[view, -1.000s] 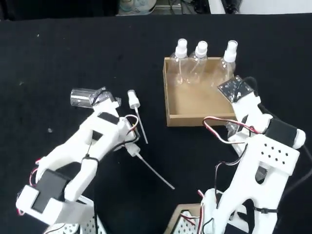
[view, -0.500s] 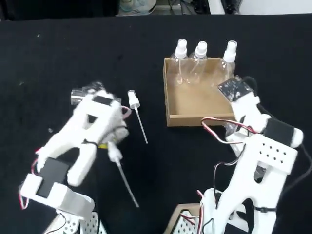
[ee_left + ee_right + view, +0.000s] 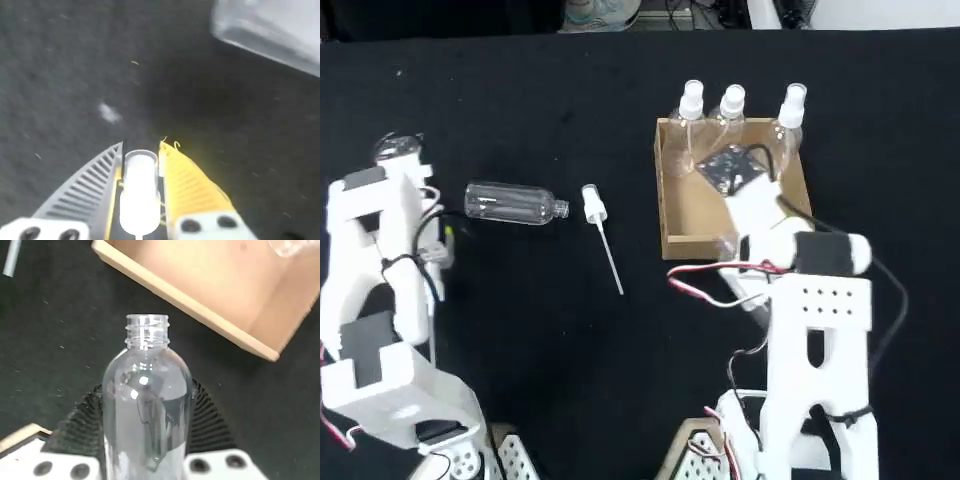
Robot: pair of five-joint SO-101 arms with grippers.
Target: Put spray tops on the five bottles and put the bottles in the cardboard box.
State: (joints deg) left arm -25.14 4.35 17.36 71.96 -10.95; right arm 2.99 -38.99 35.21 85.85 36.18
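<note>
At the left we see the left tool [image 3: 141, 150] pinched narrow on a white top [image 3: 139, 192] above the black surface [image 3: 520, 330]. Next, a capless bottle [image 3: 515, 203] lies on its side, neck toward a loose top [image 3: 594, 206]. The box [image 3: 666, 215] holds three capped bottles [image 3: 731, 108] upright along its far wall. We find the right tool [image 3: 148, 405] gripping an open bottle [image 3: 147, 385] near the box's front wall.

Five bottles [image 3: 510, 202], three capped; two loose spray tops [image 3: 594, 205]; one cardboard box [image 3: 663, 200].
</note>
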